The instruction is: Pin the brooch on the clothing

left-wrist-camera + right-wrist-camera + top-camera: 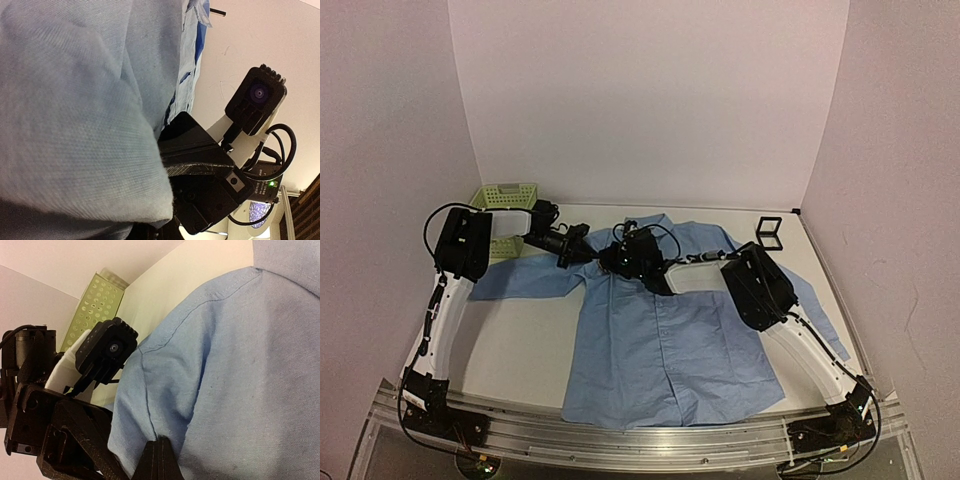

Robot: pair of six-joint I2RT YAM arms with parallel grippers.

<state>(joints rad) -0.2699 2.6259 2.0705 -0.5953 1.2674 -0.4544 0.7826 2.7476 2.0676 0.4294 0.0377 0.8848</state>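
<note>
The clothing (pixel 660 340) is a light blue shirt lying flat on the table, collar toward the back wall. Both grippers meet at its collar and left shoulder. My right gripper (pixel 161 454) is shut, its two fingers pressed together on a pinched fold at a seam of the clothing (pixel 240 365). My left gripper (pixel 595 256) reaches in from the left. In the left wrist view its fingertips are hidden under a bulge of the clothing (pixel 75 100). The right gripper (pixel 638 258) sits right beside it. The brooch is hidden in every view.
A pale green basket (pixel 505 200) stands at the back left, behind the left arm. A small black square frame (pixel 769 232) stands at the back right near the wall corner. The shirt's sleeves spread out toward both arms.
</note>
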